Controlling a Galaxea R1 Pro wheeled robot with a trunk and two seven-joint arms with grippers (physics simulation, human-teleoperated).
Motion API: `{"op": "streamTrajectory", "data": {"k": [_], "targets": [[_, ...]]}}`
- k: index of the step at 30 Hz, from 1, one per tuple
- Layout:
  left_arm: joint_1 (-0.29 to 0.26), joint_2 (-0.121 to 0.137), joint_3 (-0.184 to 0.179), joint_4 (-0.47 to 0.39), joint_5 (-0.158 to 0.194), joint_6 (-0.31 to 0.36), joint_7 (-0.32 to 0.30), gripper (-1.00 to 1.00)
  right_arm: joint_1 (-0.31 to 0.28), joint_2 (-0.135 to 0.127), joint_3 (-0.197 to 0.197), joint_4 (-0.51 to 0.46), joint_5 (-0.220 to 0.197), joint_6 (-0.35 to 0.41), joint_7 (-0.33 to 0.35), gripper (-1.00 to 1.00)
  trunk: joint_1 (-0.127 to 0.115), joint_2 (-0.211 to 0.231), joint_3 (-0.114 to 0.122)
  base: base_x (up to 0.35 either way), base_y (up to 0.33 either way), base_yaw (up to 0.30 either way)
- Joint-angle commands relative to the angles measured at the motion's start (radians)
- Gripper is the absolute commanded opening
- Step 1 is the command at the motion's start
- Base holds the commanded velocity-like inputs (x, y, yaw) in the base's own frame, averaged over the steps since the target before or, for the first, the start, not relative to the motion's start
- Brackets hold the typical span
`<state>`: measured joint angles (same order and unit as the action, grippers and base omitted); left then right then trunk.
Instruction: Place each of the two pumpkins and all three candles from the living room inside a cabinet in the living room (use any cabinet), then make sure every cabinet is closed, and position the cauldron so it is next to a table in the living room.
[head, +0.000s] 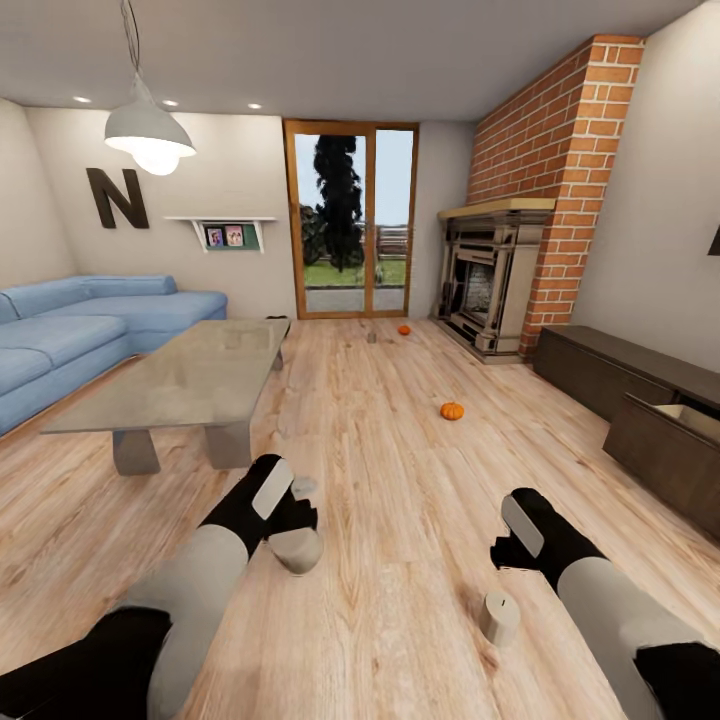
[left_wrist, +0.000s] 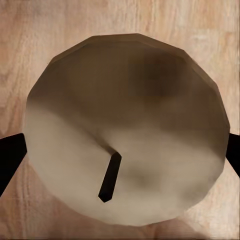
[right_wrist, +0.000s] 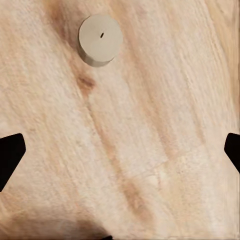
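My left gripper (head: 296, 522) is shut on a grey candle (head: 297, 550), whose wick end fills the left wrist view (left_wrist: 125, 130) between the two dark fingertips (left_wrist: 7, 160). My right gripper (head: 508, 552) hangs open above bare floor, with a second candle (head: 499, 617) (right_wrist: 100, 39) standing just beside it. Further off, an orange pumpkin (head: 452, 411) lies mid-floor; another pumpkin (head: 404, 329) and a third candle (head: 372, 337) sit near the glass door. The dark-brown cabinet (head: 610, 372) runs along the right wall with one drawer (head: 690, 418) pulled open. A low dark shape (head: 275, 319) behind the table (head: 190, 375) may be the cauldron.
A blue sofa (head: 70, 340) lines the left wall behind the table. The brick fireplace (head: 495, 290) stands in the far right corner, and a pendant lamp (head: 148, 135) hangs over the table. Wood floor stretches between my arms and the cabinet.
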<state>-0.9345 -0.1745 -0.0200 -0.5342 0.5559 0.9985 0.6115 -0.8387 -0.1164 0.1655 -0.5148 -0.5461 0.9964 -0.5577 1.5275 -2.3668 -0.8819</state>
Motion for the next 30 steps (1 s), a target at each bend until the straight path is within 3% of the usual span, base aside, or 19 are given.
{"op": "streamTrajectory", "data": {"k": [1, 5, 12, 16, 24, 30], "targets": [[-0.007, 0.000, -0.002, 0.006, 0.017, 0.003, 0.011, -1.00, -0.010, -0.002, 0.008, 0.009, -0.011, 0.006, -0.006, 1.00, 0.000, 0.000, -0.001, 0.000, 0.000, 0.000], [-0.027, 0.000, -0.002, 0.025, 0.051, 0.003, 0.010, -1.00, -0.064, -0.005, 0.008, 0.041, -0.007, 0.014, 0.032, 1.00, 0.000, 0.000, -0.001, 0.000, 0.000, 0.000], [-0.032, 0.000, 0.002, 0.025, 0.060, -0.001, 0.008, -1.00, -0.171, -0.007, 0.008, 0.046, -0.005, 0.017, 0.069, 1.00, 0.000, 0.000, -0.001, 0.000, 0.000, 0.000], [-0.032, 0.000, 0.001, 0.025, 0.060, -0.025, 0.009, -1.00, -0.181, -0.006, 0.008, 0.044, -0.006, 0.009, 0.073, 1.00, 0.000, 0.000, -0.001, 0.000, 0.000, 0.000], [-0.032, 0.000, -0.001, 0.025, 0.059, -0.113, 0.010, -1.00, -0.184, -0.007, 0.006, -0.026, -0.006, -0.040, 0.076, 1.00, 0.031, -0.056, -0.026, 0.000, 0.000, 0.000], [-0.032, 0.000, -0.003, 0.025, 0.059, -0.116, 0.009, -1.00, -0.184, -0.002, 0.009, -0.027, -0.006, -0.194, 0.076, 1.00, 0.054, -0.098, -0.045, 0.000, 0.000, 0.000]]}}
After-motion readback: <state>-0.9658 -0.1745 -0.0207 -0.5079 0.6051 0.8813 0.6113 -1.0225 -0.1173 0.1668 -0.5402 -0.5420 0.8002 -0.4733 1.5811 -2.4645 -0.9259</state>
